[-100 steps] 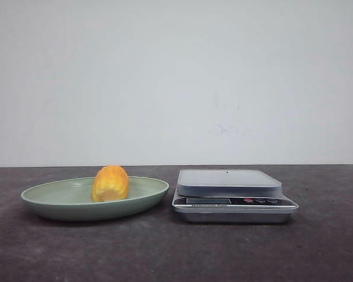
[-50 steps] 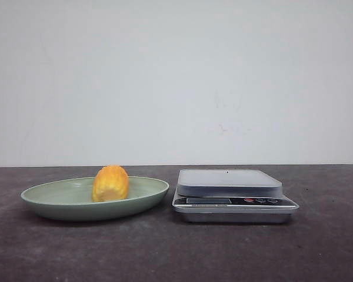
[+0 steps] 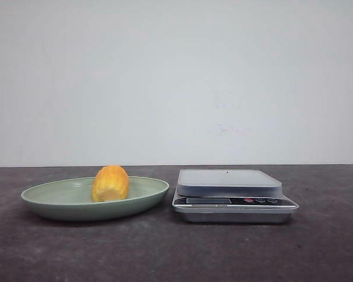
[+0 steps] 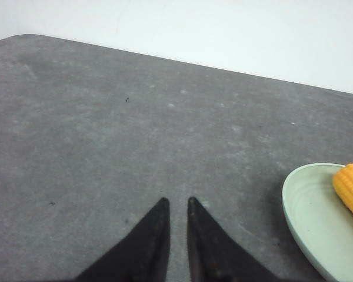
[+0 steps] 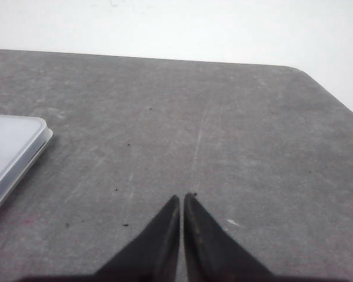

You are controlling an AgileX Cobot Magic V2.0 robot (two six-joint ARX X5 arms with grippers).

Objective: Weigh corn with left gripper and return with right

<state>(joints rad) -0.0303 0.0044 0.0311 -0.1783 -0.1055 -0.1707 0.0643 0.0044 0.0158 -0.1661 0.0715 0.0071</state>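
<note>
The corn, a short yellow-orange cob piece, lies in the green plate on the left of the table. It also shows at the edge of the left wrist view, on the plate. My left gripper hovers over bare table beside the plate, its jaws a narrow gap apart and empty. My right gripper is shut and empty over bare table, beside the scale. Neither gripper shows in the front view.
A silver digital kitchen scale stands right of the plate, its platform bare. The dark grey table ends at a white wall behind. The table's rounded corners show in both wrist views.
</note>
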